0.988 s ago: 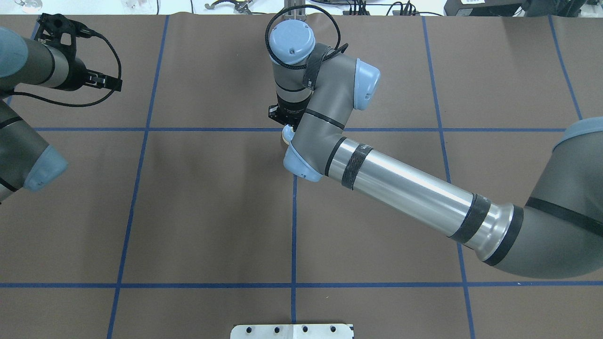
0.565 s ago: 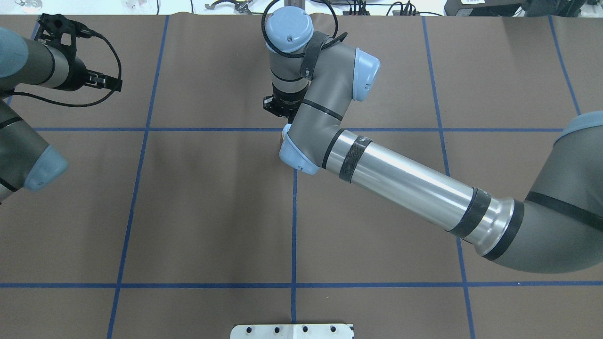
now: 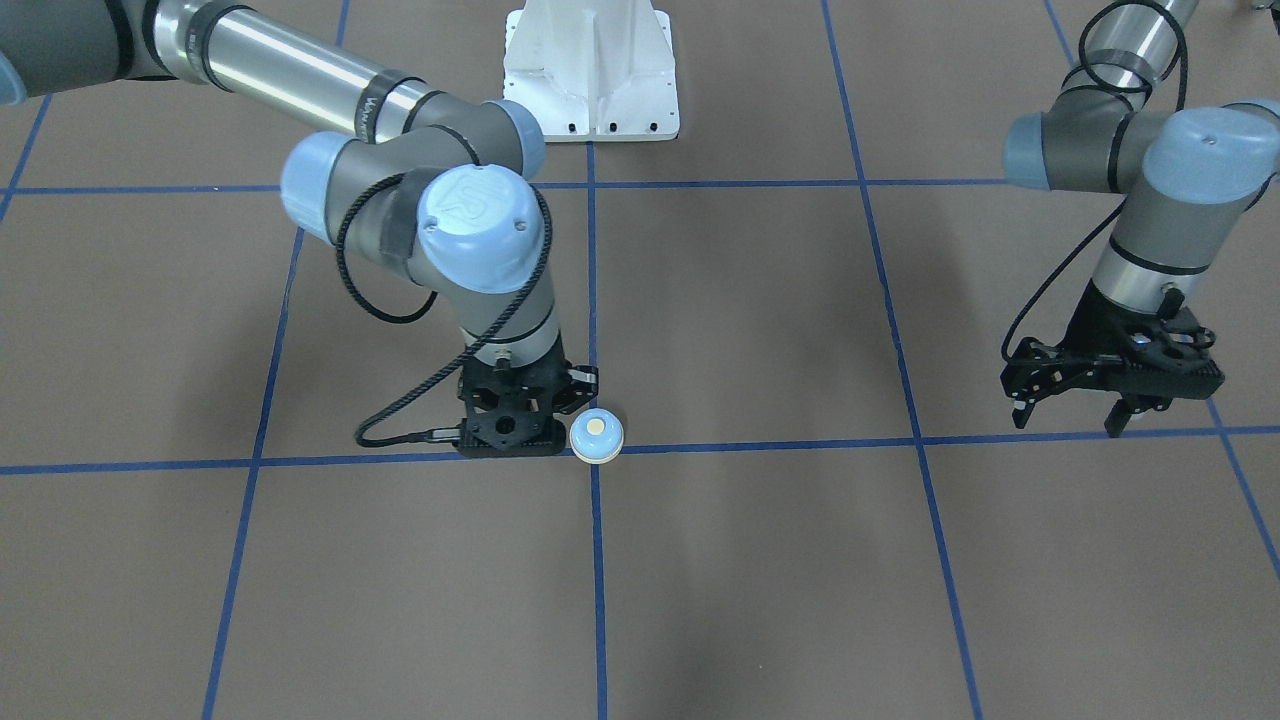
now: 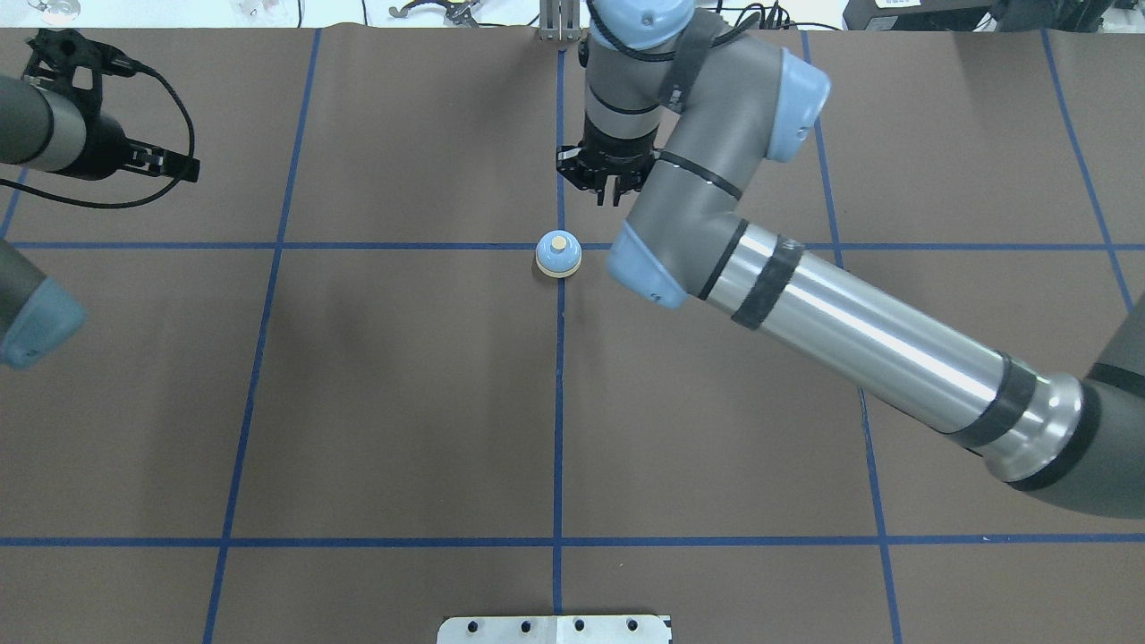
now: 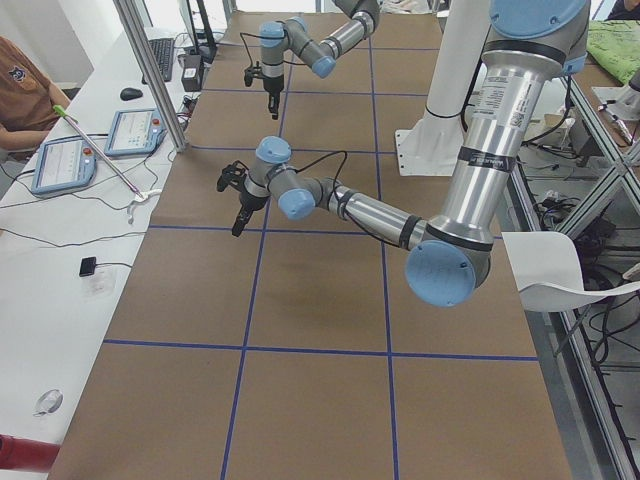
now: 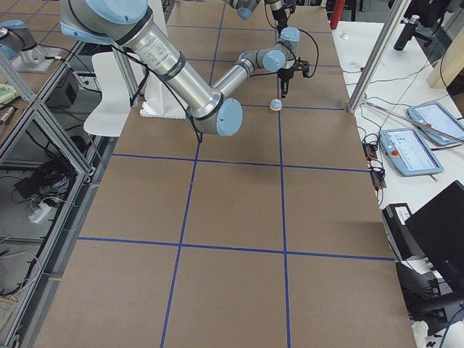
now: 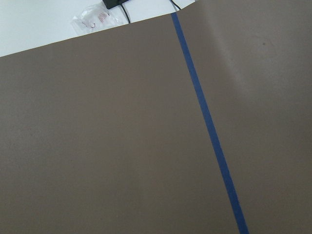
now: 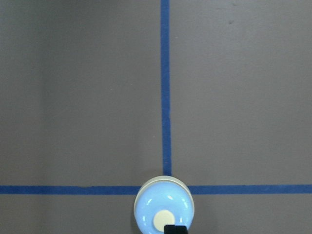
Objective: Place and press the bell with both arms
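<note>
The bell (image 4: 558, 254) is light blue with a cream button. It stands upright on the crossing of two blue tape lines, and also shows in the front view (image 3: 597, 436) and the right wrist view (image 8: 164, 212). My right gripper (image 4: 607, 197) hangs just past the bell on its far side and does not touch it. A single black fingertip (image 8: 175, 229) shows at the bottom middle of its wrist view, but it is slightly open and empty. My left gripper (image 3: 1068, 415) is open and empty, raised far off at the table's far left (image 4: 183, 166).
The brown mat (image 4: 402, 402) carries a grid of blue tape lines. The white pedestal base (image 3: 590, 70) stands at the robot's edge. Cables and tools (image 4: 447, 9) lie beyond the far edge. Operator tablets (image 5: 65, 165) sit on the side bench.
My right arm has swung right and away from over the bell, which now shows fully. My left arm has drawn back a little to the left.
</note>
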Controlling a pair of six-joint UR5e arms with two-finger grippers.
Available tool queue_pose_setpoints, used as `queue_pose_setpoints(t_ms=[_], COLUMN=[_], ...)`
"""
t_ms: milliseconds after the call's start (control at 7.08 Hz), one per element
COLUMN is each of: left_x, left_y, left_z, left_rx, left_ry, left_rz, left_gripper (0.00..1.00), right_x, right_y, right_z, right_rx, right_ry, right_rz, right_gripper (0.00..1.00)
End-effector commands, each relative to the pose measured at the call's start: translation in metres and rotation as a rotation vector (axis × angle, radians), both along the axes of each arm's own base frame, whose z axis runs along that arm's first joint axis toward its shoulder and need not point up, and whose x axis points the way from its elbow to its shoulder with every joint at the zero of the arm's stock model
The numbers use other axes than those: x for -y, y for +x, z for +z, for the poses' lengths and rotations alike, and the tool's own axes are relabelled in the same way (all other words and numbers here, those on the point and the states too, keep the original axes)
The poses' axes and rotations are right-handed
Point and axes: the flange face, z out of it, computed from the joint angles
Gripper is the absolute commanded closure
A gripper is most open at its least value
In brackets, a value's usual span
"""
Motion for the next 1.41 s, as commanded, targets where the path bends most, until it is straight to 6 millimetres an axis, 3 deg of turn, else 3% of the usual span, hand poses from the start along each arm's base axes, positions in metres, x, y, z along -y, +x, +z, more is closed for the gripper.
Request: queue_pose_setpoints(t_ms=[0, 424, 706, 847, 988, 1129, 1271], left_x=[0.004, 0.005, -0.024, -0.041, -0.055, -0.066, -0.08], left_y=[-0.077, -0.165, -0.216, -0.248, -0.261, -0.272, -0.277], left_z=[0.028, 0.076, 0.119, 0.133, 0.143, 0.148, 0.154], left_rx=[0.015, 0.195, 0.133, 0.084, 0.085, 0.083, 0.085], left_ry=[-0.058, -0.134, -0.185, -0.21, -0.211, -0.216, -0.215], left_rz=[0.064, 0.207, 0.225, 0.206, 0.206, 0.192, 0.197], left_gripper=[0.0, 0.0, 0.0, 0.0, 0.0, 0.0, 0.0], right_x=[0.012, -0.001, -0.021, -0.039, -0.07, -0.084, -0.086], right_y=[0.104, 0.262, 0.383, 0.433, 0.467, 0.481, 0.483], right_z=[0.082, 0.219, 0.308, 0.348, 0.392, 0.409, 0.42], right_rx=[-0.084, -0.097, -0.107, -0.11, -0.071, -0.068, -0.09], right_ry=[0.094, 0.122, 0.169, 0.161, 0.117, 0.077, 0.064], right_rz=[-0.077, -0.184, -0.263, -0.271, -0.275, -0.247, -0.252], right_gripper=[0.0, 0.0, 0.0, 0.0, 0.0, 0.0, 0.0])
